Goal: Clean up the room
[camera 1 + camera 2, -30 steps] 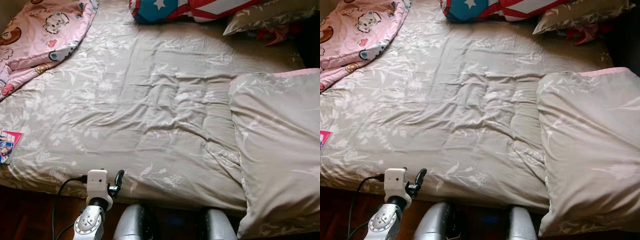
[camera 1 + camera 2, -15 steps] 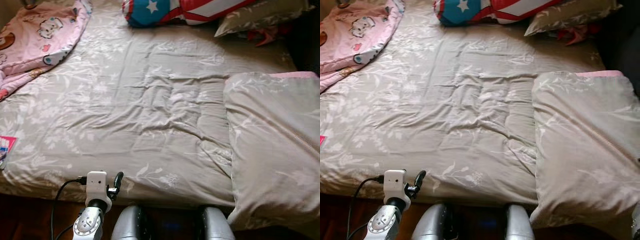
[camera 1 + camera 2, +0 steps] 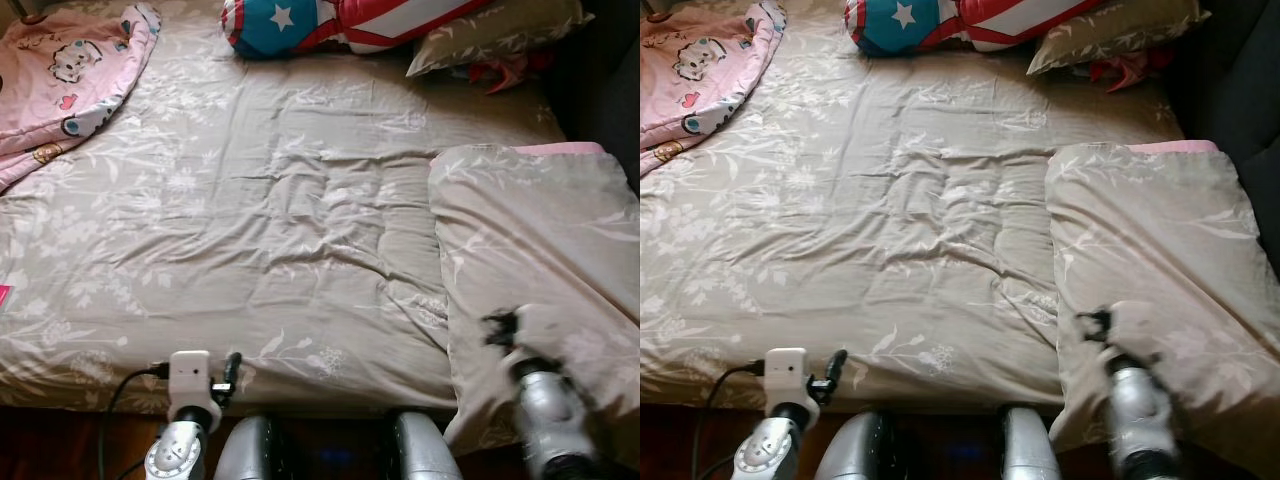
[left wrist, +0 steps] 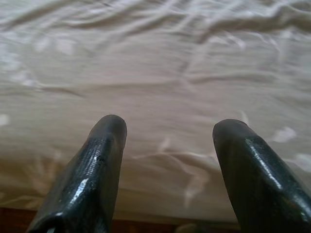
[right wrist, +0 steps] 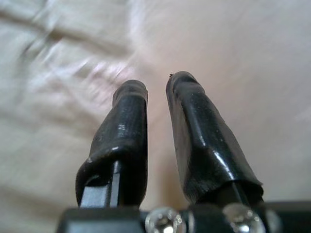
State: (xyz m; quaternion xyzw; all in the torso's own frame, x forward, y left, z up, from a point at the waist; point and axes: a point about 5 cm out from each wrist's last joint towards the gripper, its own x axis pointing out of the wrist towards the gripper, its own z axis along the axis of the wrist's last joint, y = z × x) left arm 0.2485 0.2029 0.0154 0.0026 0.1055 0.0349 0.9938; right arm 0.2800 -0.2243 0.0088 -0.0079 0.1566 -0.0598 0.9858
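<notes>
Right hand (image 5: 155, 87) lowered over pillow (image 3: 540, 260), fingers nearly closed.

Grey-brown bedsheet (image 3: 250, 200) printed with pale white leaves and flowers. At three o'clock, a pillow (image 3: 540, 290) in the same print, edged pink. At eleven o'clock, a pink blanket (image 3: 60, 70) with cartoon animals. At twelve o'clock, a red, white and blue cushion (image 3: 330, 20) with a white star.
</notes>
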